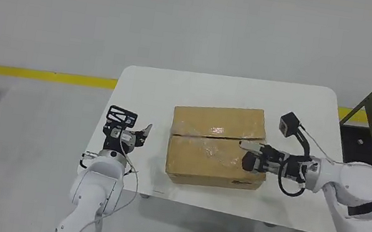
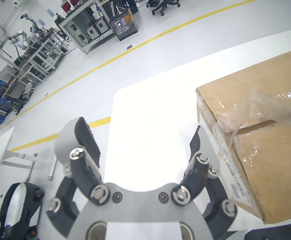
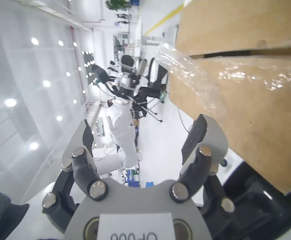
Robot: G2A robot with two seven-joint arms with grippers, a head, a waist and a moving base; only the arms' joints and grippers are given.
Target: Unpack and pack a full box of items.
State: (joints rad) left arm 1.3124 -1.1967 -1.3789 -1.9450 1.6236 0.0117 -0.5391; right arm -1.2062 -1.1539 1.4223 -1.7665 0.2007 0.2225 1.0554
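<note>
The taped cardboard box [image 1: 216, 144] sits closed on the white table [image 1: 303, 105]. The left gripper [image 2: 141, 134] hangs spread beside one end. The right gripper [image 3: 143, 127], fingers also apart, is at the opposite end.

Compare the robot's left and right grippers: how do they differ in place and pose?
The left gripper hangs over bare table beside the box, clear of it; the right gripper is at the box's other end, over its taped top. The left gripper points forward across the table; the right gripper points sideways along the box. Both have open jaws, holding nothing.
</note>
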